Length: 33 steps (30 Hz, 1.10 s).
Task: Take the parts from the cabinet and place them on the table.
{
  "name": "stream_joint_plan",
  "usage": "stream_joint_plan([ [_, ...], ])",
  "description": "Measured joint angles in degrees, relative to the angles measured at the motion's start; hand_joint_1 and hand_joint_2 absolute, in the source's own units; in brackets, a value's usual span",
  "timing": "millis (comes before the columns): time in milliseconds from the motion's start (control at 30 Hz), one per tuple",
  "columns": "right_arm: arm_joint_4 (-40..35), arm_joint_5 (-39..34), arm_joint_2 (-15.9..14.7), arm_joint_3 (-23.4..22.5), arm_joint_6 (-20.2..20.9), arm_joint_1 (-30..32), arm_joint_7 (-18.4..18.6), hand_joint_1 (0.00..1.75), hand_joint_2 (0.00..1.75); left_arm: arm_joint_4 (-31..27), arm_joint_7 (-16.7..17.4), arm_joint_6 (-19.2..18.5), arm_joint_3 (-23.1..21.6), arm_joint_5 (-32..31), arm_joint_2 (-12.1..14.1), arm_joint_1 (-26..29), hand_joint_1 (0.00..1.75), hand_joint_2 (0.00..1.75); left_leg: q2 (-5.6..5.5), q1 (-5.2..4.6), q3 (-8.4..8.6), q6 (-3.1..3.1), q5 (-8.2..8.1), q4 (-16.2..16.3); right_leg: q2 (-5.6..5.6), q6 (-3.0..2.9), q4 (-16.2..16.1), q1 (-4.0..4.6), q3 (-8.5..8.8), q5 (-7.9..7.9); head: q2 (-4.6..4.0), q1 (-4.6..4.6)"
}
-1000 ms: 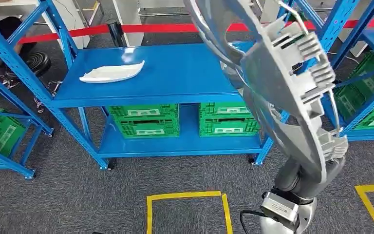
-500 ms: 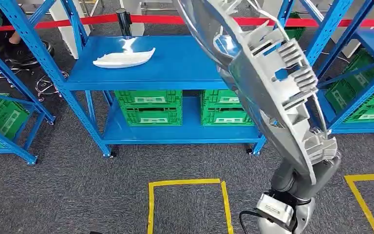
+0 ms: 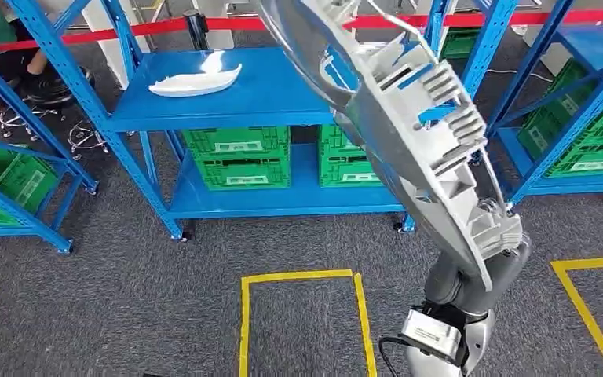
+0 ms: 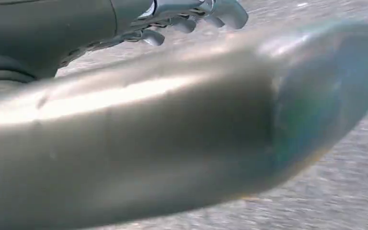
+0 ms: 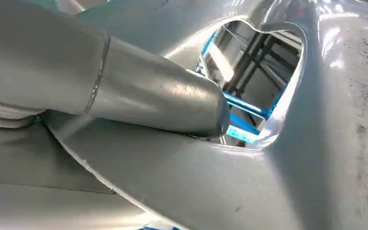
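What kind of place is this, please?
Probably a factory storeroom or warehouse: blue steel racks hold green crates, yellow tape marks squares on the floor, and a red barrier band runs behind.

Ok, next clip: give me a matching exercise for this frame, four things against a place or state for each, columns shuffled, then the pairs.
Things:
1. large silver part
2. white part
3. green crates
4. yellow tape square

Places or states:
A. on the carpet floor
B. on the lower blue shelf
C. held up by the right hand
D. lying on the upper blue shelf

Pairs: 1-C, 2-D, 3-B, 4-A
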Motion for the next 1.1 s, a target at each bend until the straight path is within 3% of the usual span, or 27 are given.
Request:
stream_joint_plan([
  [33, 0.06, -0.02, 0.0, 0.0, 0.0, -0.01, 0.0, 1.75, 0.0, -0.02, 0.39, -0.11, 0.0, 0.0, 0.04, -0.01, 0.0, 0.0, 0.0, 0.05, 3.02, 0.02, 1.71, -3.63, 0.01, 0.22, 0.08, -0.05, -0.84, 0.69, 0.02, 0.02],
  [67, 0.07, -0.02, 0.0, 0.0, 0.0, -0.02, 0.0, 1.75, 0.0, -0.02, 0.66, -0.17, 0.0, -0.02, 0.11, -0.05, 0.0, 0.0, -0.02, 0.11, 6.91, 0.02, 1.96, -8.66, 0.03, 0.48, 0.16, -0.11, -1.42, 1.3, 0.0, 0.02],
  [100, 0.07, -0.04, 0.02, 0.0, 0.0, 0.02, 0.02, 1.75, 0.0, -0.04, 0.77, -0.22, 0.02, -0.02, 0.11, -0.18, 0.0, 0.0, -0.19, -0.02, 11.28, 0.24, -0.7, -14.8, 0.03, 0.92, 0.26, 0.09, -1.82, 1.77, 0.0, -0.02],
  [133, 0.09, -0.02, 0.02, 0.0, 0.0, -0.05, 0.04, 1.75, 0.0, -0.09, 0.77, -0.24, 0.02, -0.09, 0.11, -0.21, 0.0, 0.0, -0.47, -0.41, 12.53, 1.08, -1.69, -17.65, -0.1, 1.28, 0.33, 0.07, -1.94, 2.35, 0.0, 0.09],
  [233, 0.24, -0.11, 0.02, 0.0, -0.05, -0.03, -0.07, 1.75, 0.0, -0.04, 0.11, -0.68, 0.02, -0.22, 0.11, -0.05, 0.0, 0.0, -0.36, -0.73, 10.99, 2.74, -0.57, -17.22, -0.17, 2.53, -0.41, -0.04, -2.02, 4.16, 0.02, 0.05],
  [267, 0.37, -0.22, 0.0, 0.0, -0.04, 0.03, 0.0, 1.75, 0.0, -0.02, -0.59, -0.88, 0.04, -0.2, 0.09, 0.05, 0.0, 0.0, 0.07, -0.4, 10.45, 3.52, 0.19, -17.4, -0.02, 2.76, 0.01, -0.4, -2.4, 3.71, 0.0, 0.0],
  [300, 0.5, -0.39, 0.0, 0.0, -0.07, -0.01, 0.0, 1.75, 0.0, -0.04, -1.66, -1.05, 0.04, -0.11, 0.11, 0.05, 0.0, 0.0, 0.21, -0.48, 9.62, 4.1, 0.84, -17.36, 0.12, 2.97, 1.86, -0.35, -3.22, 0.28, 0.02, 0.15],
  [367, 0.78, -0.72, -0.02, 0.0, -0.06, -0.02, -0.02, 1.75, 0.0, -0.15, -3.79, -1.29, 0.07, 0.17, 0.18, 0.04, 0.0, 0.0, 0.3, -0.64, 7.95, 4.53, 2.27, -17.32, 0.19, 3.29, 9.72, -0.36, -5.13, -7.2, 0.02, 0.22],
  [400, 0.92, -0.9, -0.07, 0.0, -0.04, 0.01, -0.02, 1.75, 0.0, -0.15, -4.79, -1.42, 0.07, 0.17, 0.15, 0.03, 0.0, 0.0, 0.33, -0.77, 7.11, 4.59, 3.0, -17.19, 0.23, 3.37, 14.11, -0.35, -5.92, -9.5, 0.02, 0.22],
  [433, 1.12, -1.07, -0.13, 0.0, -0.04, 0.0, -0.02, 1.75, 0.0, -0.15, -5.35, -1.49, 0.07, 0.17, 0.11, 0.02, 0.0, 0.0, 0.37, -0.88, 6.14, 4.63, 3.68, -16.97, 0.25, 3.34, 17.06, -0.33, -6.13, -9.9, 0.0, 0.2],
  [467, 1.31, -1.11, -0.2, 0.0, -0.04, 0.0, 0.0, 1.75, 0.0, -0.15, -5.62, -1.55, 0.07, 0.13, 0.07, 0.03, 0.0, 0.0, 0.38, -0.94, 5.05, 4.58, 4.34, -16.67, 0.25, 3.25, 18.01, -0.32, -5.43, -8.59, 0.02, 0.22],
  [500, 1.51, -1.09, -0.26, -0.02, -0.07, 0.0, 0.02, 1.75, 0.0, -0.13, -5.66, -1.55, 0.07, 0.0, 0.0, 0.03, 0.0, 0.0, 0.41, -1.01, 3.85, 4.46, 4.91, -16.24, 0.25, 3.06, 16.54, -0.27, -3.43, -6.17, 0.02, 0.22],
  [533, 1.68, -1.03, -0.28, -0.02, -0.04, 0.0, 0.04, 1.75, 0.0, -0.11, -5.51, -1.57, 0.07, -0.17, 0.0, 0.02, 0.0, 0.0, 0.43, -1.02, 2.86, 4.34, 5.34, -15.79, 0.25, 2.77, 12.89, -0.16, -0.27, -4.3, 0.0, 0.22],
  [567, 1.68, -0.92, -0.28, -0.02, -0.04, -0.04, 0.04, 1.75, 0.0, -0.09, -5.11, -1.71, 0.07, -0.42, -0.02, -0.05, 0.0, 0.0, 0.42, -1.03, 2.02, 4.15, 5.72, -15.32, 0.25, 2.35, 7.7, 0.01, 3.71, -3.8, 0.02, 0.2],
  [600, 1.68, -0.7, -0.28, -0.02, -0.07, -0.21, 0.0, 1.75, 0.0, -0.09, -4.77, -1.9, 0.07, -0.55, -0.09, -0.14, 0.0, 0.0, 0.42, -1.05, 1.44, 3.94, 6.02, -14.83, 0.22, 1.78, 2.66, 0.21, 6.84, -6.25, 0.02, 0.2],
  [633, 1.68, -0.61, -0.28, -0.02, -0.06, -0.27, -0.02, 1.75, 0.0, -0.09, -4.48, -1.9, 0.07, -0.72, -0.13, -0.18, 0.0, 0.0, 0.38, -1.22, 1.07, 3.57, 6.34, -14.55, 0.25, 1.56, -0.57, 0.47, 8.63, -7.39, 0.0, 0.09],
  [733, 1.7, -0.39, -0.28, -0.07, -0.07, -0.25, 0.0, 1.75, 0.0, -0.07, -3.58, -1.97, 0.04, -1.09, -0.13, -0.21, 0.0, 0.0, 0.41, -0.91, 0.91, 2.45, 8.04, -15.13, 0.29, 0.63, -0.31, 0.72, 7.59, -6.29, 0.0, 0.42],
  [767, 1.68, -0.18, -0.28, -0.09, -0.07, -0.26, 0.0, 1.75, 0.0, -0.07, -3.23, -1.97, 0.04, -1.12, -0.06, -0.17, 0.0, 0.0, 0.25, -0.9, 0.54, 2.07, 8.08, -14.95, 0.1, 0.05, -0.96, 0.14, 7.17, -5.31, 0.02, 0.44],
  [800, 1.68, -0.09, -0.26, -0.13, -0.04, -0.3, -0.02, 1.75, 0.0, -0.07, -3.06, -1.97, 0.04, -1.2, 0.0, -0.09, 0.0, 0.0, 0.0, -0.89, -0.08, 1.7, 5.76, -13.9, -0.02, -0.28, -0.99, 0.16, 6.54, -4.65, 0.02, 0.33],
  [833, 1.64, -0.11, -0.2, -0.13, -0.04, -0.26, -0.02, 1.75, 0.0, -0.02, -2.79, -1.97, 0.04, -1.38, -0.06, -0.09, 0.0, 0.0, -0.07, -0.73, -0.92, 1.44, 2.34, -11.24, -0.04, -0.69, -0.99, 0.08, 5.75, -4.07, 0.0, 0.11],
  [900, 1.64, -0.11, -0.2, -0.33, -0.09, 0.1, 0.0, 1.75, 0.0, -0.02, -2.16, -1.95, 0.04, -1.75, 0.07, -0.12, 0.0, 0.0, -0.07, -0.39, -2.61, 0.86, -3.64, -2.97, -0.03, -0.55, -0.9, 0.09, 4.03, -2.72, 0.02, 0.11],
  [933, 1.64, -0.09, -0.2, -0.53, -0.09, 0.25, 0.02, 1.75, 0.0, -0.02, -1.86, -1.9, 0.04, -1.88, 0.11, -0.11, 0.0, 0.0, -0.07, -0.33, -2.96, 0.65, -4.46, 0.34, -0.03, -0.45, -0.84, 0.07, 3.13, -2.21, 0.02, 0.07],
  [967, 1.64, -0.07, -0.22, -0.66, -0.07, 0.52, 0.0, 1.75, 0.0, -0.02, -1.42, -1.88, 0.02, -1.99, 0.13, -0.11, 0.0, 0.0, -0.06, -0.23, -2.49, 0.55, -3.32, 1.57, -0.05, -0.29, -0.77, 0.04, 2.35, -1.67, 0.0, 0.04],
  [1033, 1.62, -0.04, -0.22, -0.94, -0.07, 1.1, 0.0, 1.75, 0.0, -0.04, -0.92, -1.92, 0.02, -2.17, 0.24, -0.1, 0.0, 0.0, -0.04, -0.08, 0.98, 0.56, 1.49, -1.7, -0.11, 0.06, -0.52, 0.0, 0.75, -0.62, 0.02, 0.07],
  [1067, 1.62, -0.04, -0.22, -1.12, -0.07, 1.22, 0.0, 1.75, 0.0, -0.04, -0.55, -2.08, 0.02, -2.17, 0.26, -0.12, 0.0, 0.0, -0.05, -0.06, 4.31, 0.69, 3.02, -6.08, -0.11, 0.3, -0.36, -0.04, 0.02, -0.08, 0.0, 0.05],
  [1100, 1.6, -0.09, -0.2, -1.22, -0.07, 1.28, 0.02, 1.75, 0.0, -0.04, -0.26, -2.29, 0.02, -2.17, 0.26, -0.18, 0.0, 0.0, -0.1, -0.05, 7.87, 0.88, 1.92, -11.17, -0.09, 0.59, -0.21, -0.03, -0.3, 0.37, 0.0, 0.07],
])
